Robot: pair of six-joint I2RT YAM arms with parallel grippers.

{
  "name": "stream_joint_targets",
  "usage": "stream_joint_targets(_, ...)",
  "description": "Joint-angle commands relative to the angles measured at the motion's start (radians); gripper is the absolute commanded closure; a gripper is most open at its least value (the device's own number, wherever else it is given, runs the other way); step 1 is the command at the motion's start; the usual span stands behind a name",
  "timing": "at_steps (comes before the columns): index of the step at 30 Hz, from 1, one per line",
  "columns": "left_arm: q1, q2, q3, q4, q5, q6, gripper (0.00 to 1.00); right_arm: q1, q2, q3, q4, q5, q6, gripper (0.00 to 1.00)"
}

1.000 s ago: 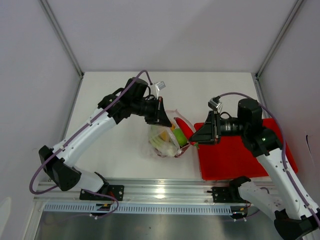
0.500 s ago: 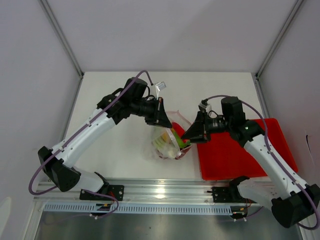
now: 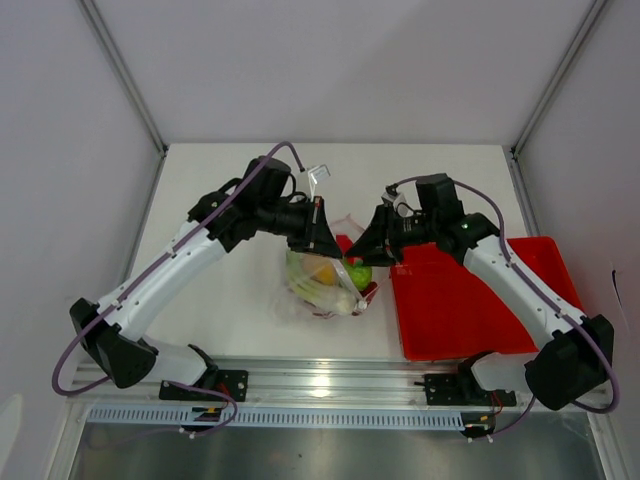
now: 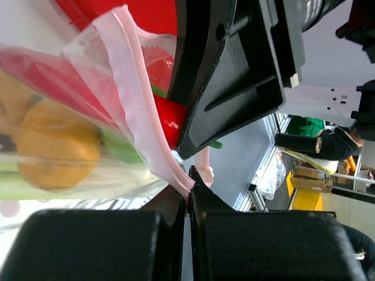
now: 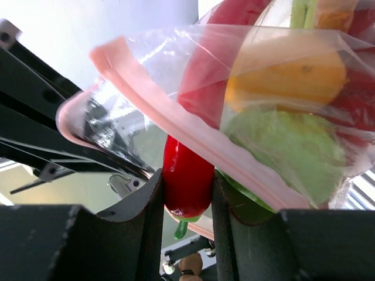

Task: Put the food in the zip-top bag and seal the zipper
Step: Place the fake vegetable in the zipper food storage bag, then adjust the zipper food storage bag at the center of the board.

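Left hand (image 4: 188,190) pinches the pink zipper strip (image 4: 137,105); right hand (image 5: 187,193), gripping the red pepper-like toy (image 5: 186,167), should push deep into the clear plastic bag (image 5: 275,44).

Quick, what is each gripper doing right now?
Left gripper: closed, pinching the pink zipper strip.
Right gripper: closed on the red pepper piece.

I watched from overhead, looking down from the near side; both wrist cameras sat very close to the clear crinkly plastic bag (image 3: 322,288), shared by all three views.
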Motion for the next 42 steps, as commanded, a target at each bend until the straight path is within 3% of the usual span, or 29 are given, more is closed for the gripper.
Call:
stream_joint_targets(1,-0.011,-0.072,-0.004,0.079,0.055,-0.012,0.99,0.004,0.026,0.107,-0.034,0.051,-0.025,0.73)
stream_joint_targets(2,-0.011,-0.073,-0.007,0.084,0.060,-0.014,0.99,0.005,0.029,0.125,-0.033,0.057,-0.030,0.67)
stream_joint_targets(3,-0.011,-0.073,-0.007,0.089,0.061,-0.015,0.99,0.008,0.030,0.133,-0.034,0.059,-0.033,0.55)
stream_joint_targets(5,-0.013,-0.070,-0.005,0.090,0.063,-0.015,0.99,0.010,0.029,0.151,-0.041,0.074,-0.051,0.44)
stream_joint_targets(9,-0.013,-0.061,0.018,0.081,0.060,-0.014,0.99,0.011,-0.003,0.138,-0.028,0.097,-0.067,0.08)
stream_joint_targets(20,-0.015,-0.044,0.054,0.093,0.057,-0.029,0.99,-0.008,-0.203,0.231,-0.188,0.201,-0.186,0.10)
stream_joint_targets(22,-0.015,-0.040,0.062,0.095,0.068,-0.032,0.99,-0.019,-0.258,0.242,-0.237,0.224,-0.244,0.01)
stream_joint_targets(27,-0.013,-0.043,0.077,0.095,0.078,-0.032,0.99,-0.042,-0.353,0.049,-0.032,0.113,-0.144,0.01)
stream_joint_targets(28,-0.013,-0.046,0.076,0.101,0.078,-0.037,0.99,-0.042,-0.339,0.018,-0.036,0.102,-0.130,0.01)
stream_joint_targets(30,-0.013,-0.052,0.068,0.119,0.083,-0.047,1.00,-0.033,-0.310,0.044,-0.178,0.219,-0.192,0.01)
stream_joint_targets(31,-0.013,-0.061,0.062,0.126,0.087,-0.051,0.99,-0.024,-0.280,0.071,-0.250,0.300,-0.235,0.03)
stream_joint_targets(32,-0.013,-0.064,0.056,0.133,0.089,-0.054,0.99,-0.018,-0.267,0.129,-0.363,0.467,-0.305,0.11)
stream_joint_targets(37,-0.015,-0.081,0.034,0.135,0.098,-0.054,0.99,-0.018,-0.263,0.145,-0.422,0.620,-0.347,0.40)
stream_joint_targets(42,-0.015,-0.084,0.038,0.119,0.097,-0.041,0.99,-0.024,-0.316,0.144,-0.403,0.639,-0.358,0.39)
